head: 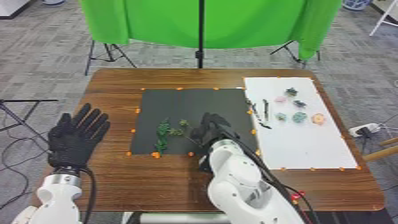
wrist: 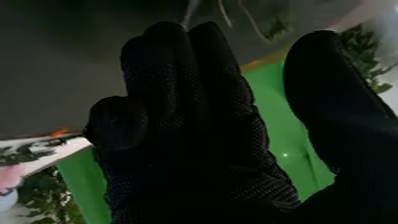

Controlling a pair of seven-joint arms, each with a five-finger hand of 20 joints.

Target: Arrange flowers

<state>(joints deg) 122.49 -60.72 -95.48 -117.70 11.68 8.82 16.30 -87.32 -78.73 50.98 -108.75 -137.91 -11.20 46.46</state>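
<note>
In the head view, my right hand (head: 211, 129) is over the right part of the black mat (head: 164, 102). To its left lie a long green sprig (head: 163, 131) and smaller green sprigs (head: 175, 132). My left hand (head: 78, 136) is raised above the table with straight fingers left of the mat. On the white sheet (head: 298, 145) are dark stems (head: 258, 112), a pink flower (head: 318, 118), a pale green flower (head: 299, 117) and several other small blooms. In the right wrist view, my right hand (wrist: 200, 130) has partly curled fingers and its thumb apart; thin stems (wrist: 251, 22) show beyond the fingertips.
Orange tape marks (head: 156, 155) edge the mat and sheet on the brown table (head: 111, 85). A green cloth (head: 209, 25) hangs on stands behind the table. Dark cables run along my right arm.
</note>
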